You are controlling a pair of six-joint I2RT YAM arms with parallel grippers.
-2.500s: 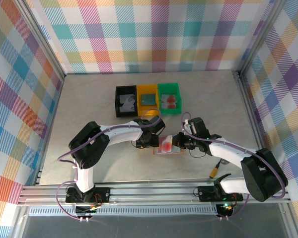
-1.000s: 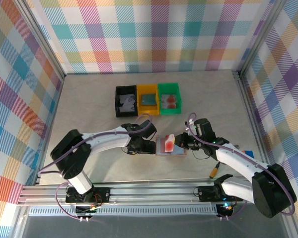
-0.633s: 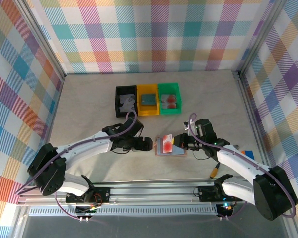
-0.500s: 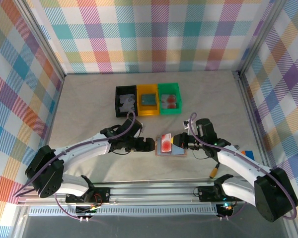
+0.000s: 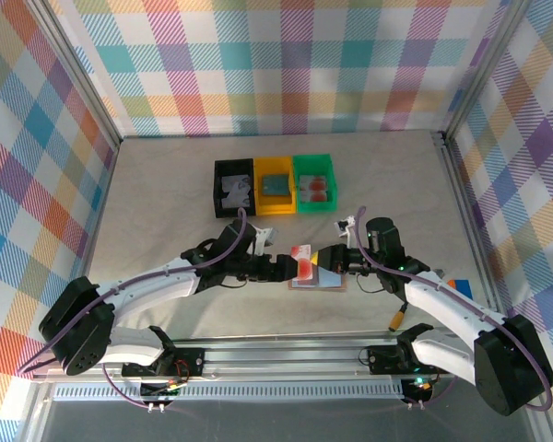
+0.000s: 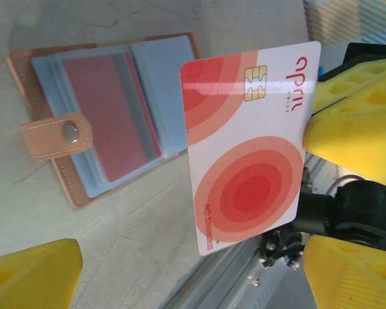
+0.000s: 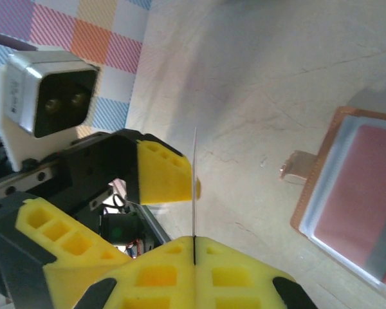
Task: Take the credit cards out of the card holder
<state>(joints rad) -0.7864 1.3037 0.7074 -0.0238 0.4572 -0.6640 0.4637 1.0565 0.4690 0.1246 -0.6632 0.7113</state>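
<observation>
Right gripper was pinched shut on a red-spotted card, held on edge just above the holder. The holder lay open on the table. Left gripper sat beside the holder, jaws wide apart, facing the card.

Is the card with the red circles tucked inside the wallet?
No, the right hand pinches the card in the air, apart from the open wallet lying on the table.
</observation>
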